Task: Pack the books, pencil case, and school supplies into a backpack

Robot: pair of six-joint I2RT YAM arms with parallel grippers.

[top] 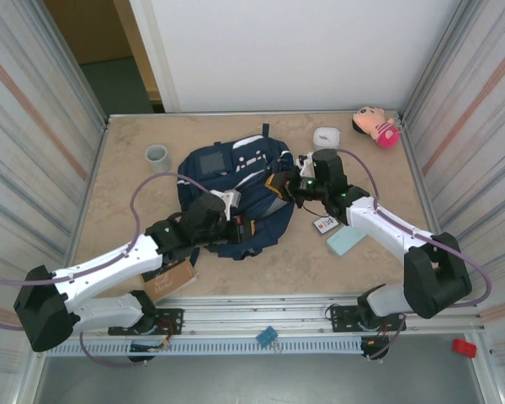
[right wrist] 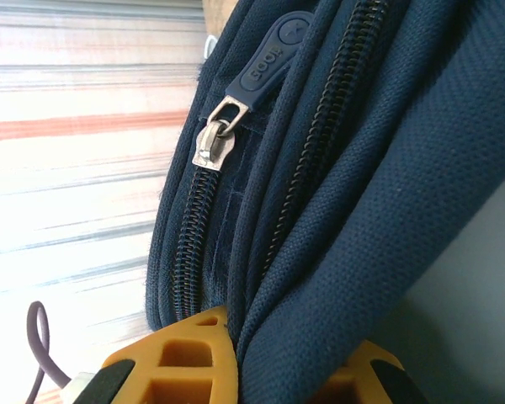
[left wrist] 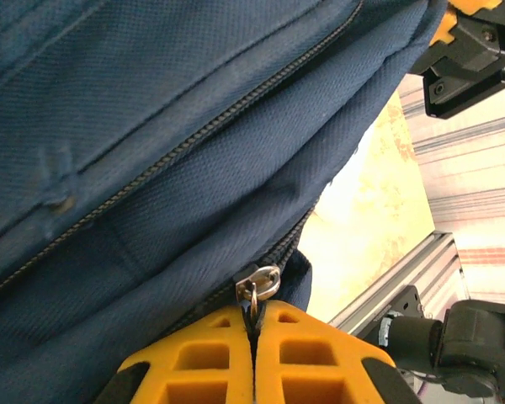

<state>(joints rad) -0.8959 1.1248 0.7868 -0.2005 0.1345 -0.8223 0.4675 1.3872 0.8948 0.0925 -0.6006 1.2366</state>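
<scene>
Navy woven fabric: the backpack (top: 231, 181), lying mid-surface between the two arms, with the main zip partly open.

- The left hand (left wrist: 254, 328): pressed shut on the small metal zip pull (left wrist: 257, 284) at the bag's near edge. The pull's ring shows just above the fingertips.
- The right hand (right wrist: 234, 337): closed on a fold of the backpack's side fabric. It sits beside a second zip slider (right wrist: 212, 139) with a navy rubber tab (right wrist: 269, 59), touching neither.
- Risks, as judged:
  - The thin pull may slip out of so shallow a pinch.
  - If the right hand's fold slides free, the whole bag would drag along instead of unzipping.
  - The slider may bind where the seam curves.
- Not yet packed:
  - The book (top: 170, 278), partly under the left arm.
  - The pencil case (top: 347, 241) and white packet (top: 326, 224), on the surface just beside the right arm, apart from the bag.
</scene>
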